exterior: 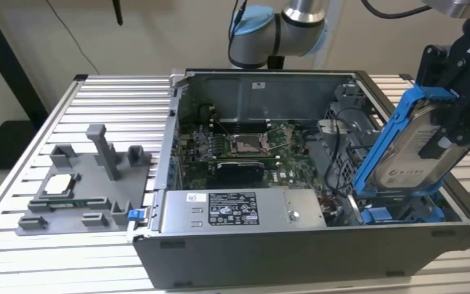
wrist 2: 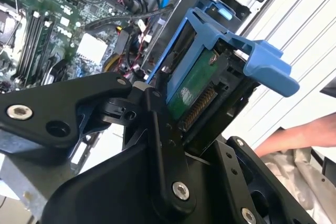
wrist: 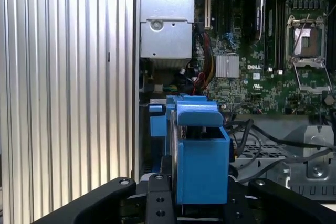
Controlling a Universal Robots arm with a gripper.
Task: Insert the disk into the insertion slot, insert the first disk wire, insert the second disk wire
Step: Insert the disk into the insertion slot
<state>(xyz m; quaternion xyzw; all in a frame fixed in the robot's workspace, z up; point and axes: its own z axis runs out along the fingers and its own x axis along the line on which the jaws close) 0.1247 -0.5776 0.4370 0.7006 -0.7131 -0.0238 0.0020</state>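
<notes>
Disk (exterior: 418,153), blue-framed, held at its upper part by the gripper (exterior: 454,119), which is closed on it. It is tilted, lower end at the insertion slot (exterior: 398,213), in the near corner of the computer case (exterior: 300,260), exterior view's right. Open room above; case wall close alongside.

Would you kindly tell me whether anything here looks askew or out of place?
The disk leans steeply in the gripper, lower end by the slot, not seated. In the second wrist view, a person's forearm is in the background.
</notes>
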